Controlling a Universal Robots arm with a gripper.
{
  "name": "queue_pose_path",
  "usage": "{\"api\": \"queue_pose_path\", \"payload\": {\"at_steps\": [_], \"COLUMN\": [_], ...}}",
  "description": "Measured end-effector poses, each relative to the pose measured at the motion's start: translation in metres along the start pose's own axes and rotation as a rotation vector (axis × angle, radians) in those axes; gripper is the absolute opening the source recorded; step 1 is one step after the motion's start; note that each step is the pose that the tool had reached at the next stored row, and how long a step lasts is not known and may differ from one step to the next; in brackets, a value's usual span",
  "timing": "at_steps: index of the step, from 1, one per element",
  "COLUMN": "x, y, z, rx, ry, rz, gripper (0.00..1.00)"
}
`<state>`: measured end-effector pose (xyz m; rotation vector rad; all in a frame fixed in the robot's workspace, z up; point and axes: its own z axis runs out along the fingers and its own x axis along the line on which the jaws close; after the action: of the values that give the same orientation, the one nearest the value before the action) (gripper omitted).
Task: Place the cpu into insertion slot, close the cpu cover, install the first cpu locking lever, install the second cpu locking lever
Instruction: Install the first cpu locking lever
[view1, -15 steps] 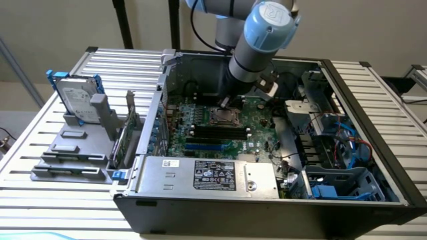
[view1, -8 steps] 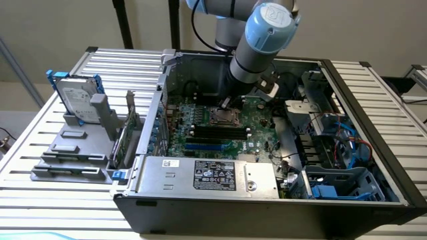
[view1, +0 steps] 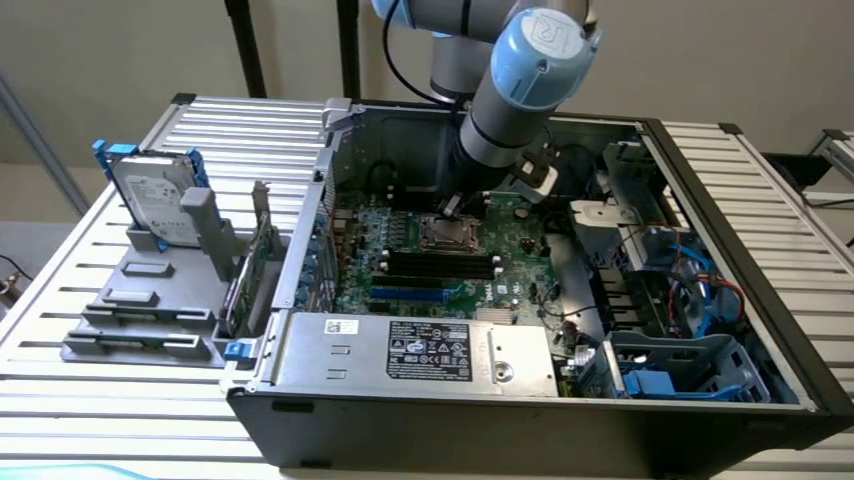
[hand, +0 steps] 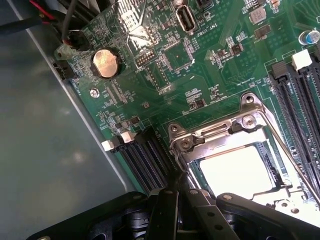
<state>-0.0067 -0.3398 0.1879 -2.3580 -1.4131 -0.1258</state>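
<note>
A: Where is the gripper (hand: 175, 197) and what are its fingers doing?

B: Seen from the wrist, the black fingers are pressed together with nothing visible between them. Their tips sit right at the edge of the socket, by a corner of the silver cover (hand: 220, 137).

A: And the chip itself?

B: The cpu (hand: 235, 170) lies flat in the insertion slot (hand: 267, 170), its pale metal top showing through the cover's square window. The cover looks folded down over it.

A: So how much of the job is finished?

B: Seating the chip and closing the cover look done. A thin metal lever (hand: 292, 160) runs along one side of the socket; whether it is hooked down I cannot tell.

A: And the wider scene?

B: In the exterior view the arm (view1: 527, 80) reaches down into an open computer case (view1: 747, 300), over the green board (view1: 441, 260).
</note>
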Motion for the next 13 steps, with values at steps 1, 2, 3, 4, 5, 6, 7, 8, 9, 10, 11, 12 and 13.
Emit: {"api": "queue_pose_path", "payload": {"at_steps": [1,2,3,4,5,6,7,8,9,10,11,12,13], "x": [0.000,0.000,0.000,0.000,0.000,0.001,0.001,0.001,0.001,0.000,-0.001,-0.001,-0.002], "y": [0.0000,0.0000,0.0000,0.0000,-0.0001,-0.0003,-0.0007,-0.0012,-0.0015,-0.0016,-0.0016,-0.0017,-0.0017], "z": [0.0000,0.0000,0.0000,0.0000,-0.0002,-0.0010,-0.0033,-0.0063,-0.0090,-0.0118,-0.0147,-0.0178,-0.0214], "rx": [0.0018,0.0036,0.0051,0.0060,0.0065,0.0078,0.0089,0.0101,0.0111,0.0117,0.0123,0.0127,0.0128], "ry": [0.0031,0.0062,0.0087,0.0102,0.0105,0.0115,0.0101,0.0086,0.0080,0.0076,0.0072,0.0072,0.0071], "rz": [0.000,-0.001,-0.002,-0.002,-0.002,-0.002,-0.001,0.000,0.000,0.001,0.001,0.001,0.001], "gripper": [0.11,0.11,0.11,0.11,0.11,0.11,0.11,0.11,0.11,0.11,0.11,0.11,0.11]}}
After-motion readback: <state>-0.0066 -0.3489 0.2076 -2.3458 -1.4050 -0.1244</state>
